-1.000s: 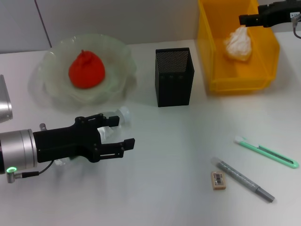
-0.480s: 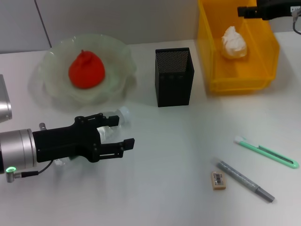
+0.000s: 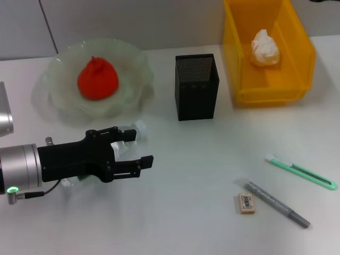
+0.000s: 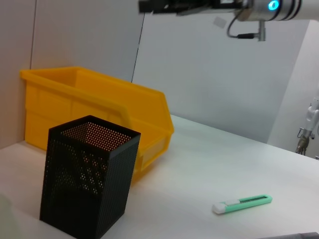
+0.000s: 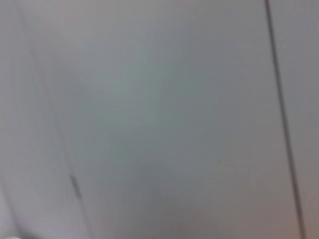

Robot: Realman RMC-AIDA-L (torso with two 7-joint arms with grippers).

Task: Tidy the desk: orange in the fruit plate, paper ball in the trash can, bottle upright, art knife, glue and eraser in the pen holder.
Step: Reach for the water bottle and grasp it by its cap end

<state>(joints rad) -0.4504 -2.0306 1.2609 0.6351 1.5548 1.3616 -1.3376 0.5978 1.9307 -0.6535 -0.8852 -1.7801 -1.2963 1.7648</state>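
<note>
The orange [image 3: 98, 79] rests in the fruit plate [image 3: 56, 103] at the back left. Inside the trash can [image 3: 268, 79] at the back right lies the paper ball [image 3: 264, 49]. The pen holder [image 3: 196, 87] stands between them, also seen in the left wrist view as the pen holder [image 4: 87, 179]. My left gripper [image 3: 139, 147] is open low over the bottle [image 3: 137, 129], which lies on its side and is mostly hidden. The green art knife [image 3: 300, 171], grey glue [image 3: 276, 203] and eraser [image 3: 246, 203] lie at the front right. My right gripper [image 4: 149, 6] shows high above the trash can [image 4: 99, 109] in the left wrist view.
The art knife [image 4: 242, 203] lies on the white desk in the left wrist view. A grey wall runs behind the desk. The right wrist view shows only that plain wall.
The paper ball dropped from under the right gripper and settled in the trash can. The right gripper rose and left the head view. The left gripper stayed nearly still.
</note>
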